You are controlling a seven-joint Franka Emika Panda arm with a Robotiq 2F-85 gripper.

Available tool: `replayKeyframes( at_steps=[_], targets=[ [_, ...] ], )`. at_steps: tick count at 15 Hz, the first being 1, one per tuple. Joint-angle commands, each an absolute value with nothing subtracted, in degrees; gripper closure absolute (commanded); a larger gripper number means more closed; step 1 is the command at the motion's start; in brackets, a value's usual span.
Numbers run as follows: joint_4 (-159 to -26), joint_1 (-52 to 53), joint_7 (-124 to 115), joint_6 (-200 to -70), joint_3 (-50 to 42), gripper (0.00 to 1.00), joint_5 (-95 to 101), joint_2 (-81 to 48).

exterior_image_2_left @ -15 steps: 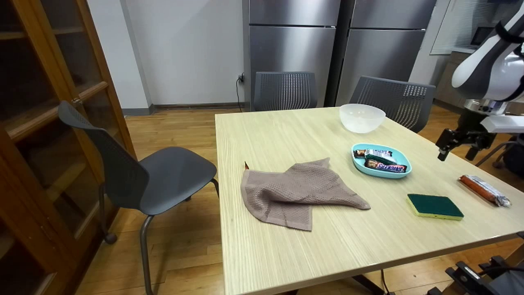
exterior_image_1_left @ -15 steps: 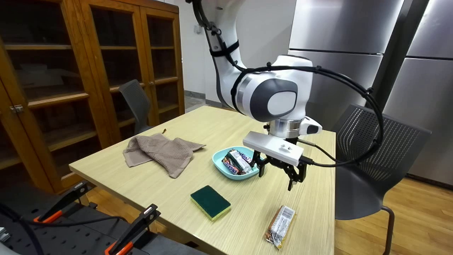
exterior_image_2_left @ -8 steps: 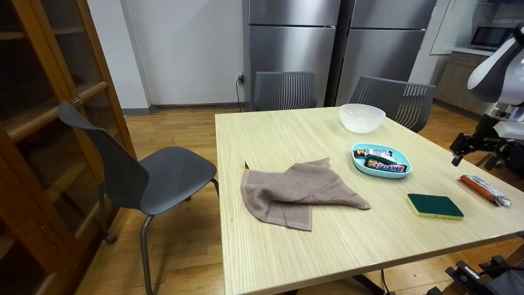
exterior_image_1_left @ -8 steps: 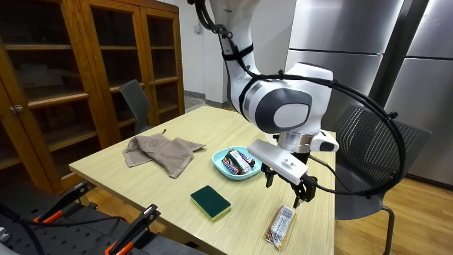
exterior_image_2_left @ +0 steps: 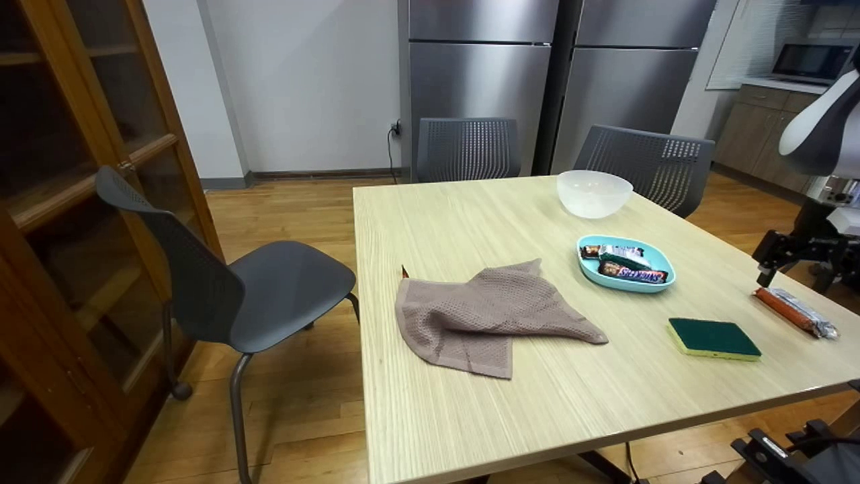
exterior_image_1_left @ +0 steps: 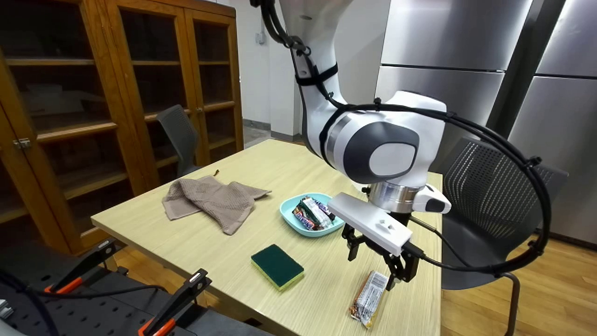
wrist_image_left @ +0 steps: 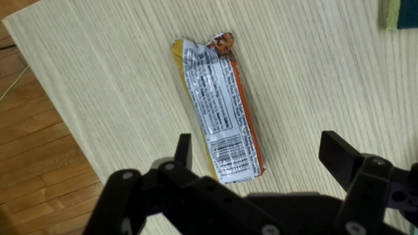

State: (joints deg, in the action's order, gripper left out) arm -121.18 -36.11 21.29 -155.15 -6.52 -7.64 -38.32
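White-and-orange wrapped bar [wrist_image_left: 218, 111] below claw [wrist_image_left: 256, 141], barcode end [wrist_image_left: 230, 155] nearest.

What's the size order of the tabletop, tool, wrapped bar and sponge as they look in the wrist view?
Largest to smallest:
tabletop
tool, enlarged by nearness to the camera
wrapped bar
sponge, cut off by the frame

Black tool [wrist_image_left: 256, 147], orange-edged white wrapper [wrist_image_left: 219, 107]

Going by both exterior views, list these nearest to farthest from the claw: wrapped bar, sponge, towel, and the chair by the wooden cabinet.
1. Wrapped bar: just below the claw.
2. Sponge: picture-left of the claw.
3. Towel: farther left, past the sponge.
4. Chair: beyond the table, by the wooden cabinet.
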Motion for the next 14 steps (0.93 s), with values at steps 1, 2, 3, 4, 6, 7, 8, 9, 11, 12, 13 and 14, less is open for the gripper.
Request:
replayKeyframes(
  at_steps=[1,2,3,4,6,7,8,9,11,12,13,14],
  targets=[
    [-119.7,-35.9,22.3,-154.6,-7.1,0.00,-4.7,-40.1],
    [-119.5,-35.7,22.1,-155.0,-7.3,0.00,-4.0,-40.6],
    [-119.3,-35.6,22.2,-155.6,-7.3,0.00,-3.3,-41.2],
    [-118.8,-35.5,22.1,-156.2,-7.4,0.00,-2.6,-41.9],
    [-117.9,-35.6,22.3,-156.5,-7.0,0.00,-1.6,-43.0],
    [-117.3,-35.6,22.5,-156.6,-6.9,0.00,-1.2,-43.5],
    [-116.8,-35.6,22.5,-156.9,-6.9,0.00,-0.7,-44.0],
    [-116.1,-35.4,22.4,-157.0,-7.1,0.00,-0.3,-44.7],
    [-115.3,-35.4,22.3,-157.1,-7.0,0.00,0.1,-45.5],
    [-115.2,-35.5,22.6,-157.4,-6.8,0.00,0.3,-45.6],
    [-115.0,-35.5,22.6,-157.5,-6.7,0.00,0.5,-45.8],
    [-114.8,-35.6,22.7,-157.6,-6.7,0.00,0.7,-46.0]
  ],
)
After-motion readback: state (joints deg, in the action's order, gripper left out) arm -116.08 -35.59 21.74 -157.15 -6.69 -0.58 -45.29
